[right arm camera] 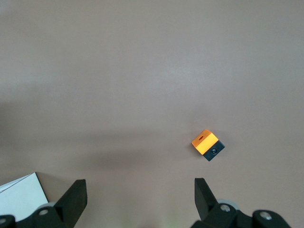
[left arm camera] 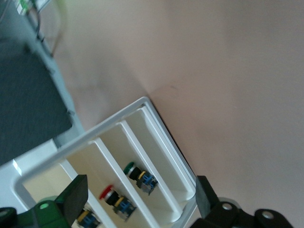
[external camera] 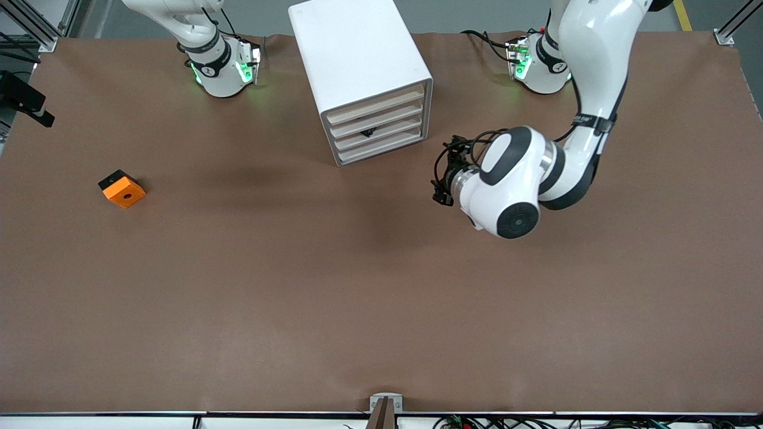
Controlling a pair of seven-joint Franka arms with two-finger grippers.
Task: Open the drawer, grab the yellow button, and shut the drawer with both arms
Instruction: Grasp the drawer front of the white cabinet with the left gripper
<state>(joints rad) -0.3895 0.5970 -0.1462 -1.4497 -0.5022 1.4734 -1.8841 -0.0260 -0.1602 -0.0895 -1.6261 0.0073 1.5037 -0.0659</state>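
A white cabinet stands at the table's middle near the arms' bases, its four drawers all pushed in. My left gripper hangs open in front of the drawers, apart from them, with nothing between its fingers. In the left wrist view my left gripper frames the drawer slots. A green-capped part and a red-capped part lie in them. The yellow-capped button is half hidden by one finger. My right gripper is open and empty high over the table.
An orange cube with a black side lies toward the right arm's end of the table; the same cube shows in the right wrist view. The brown table cover spreads wide toward the front camera.
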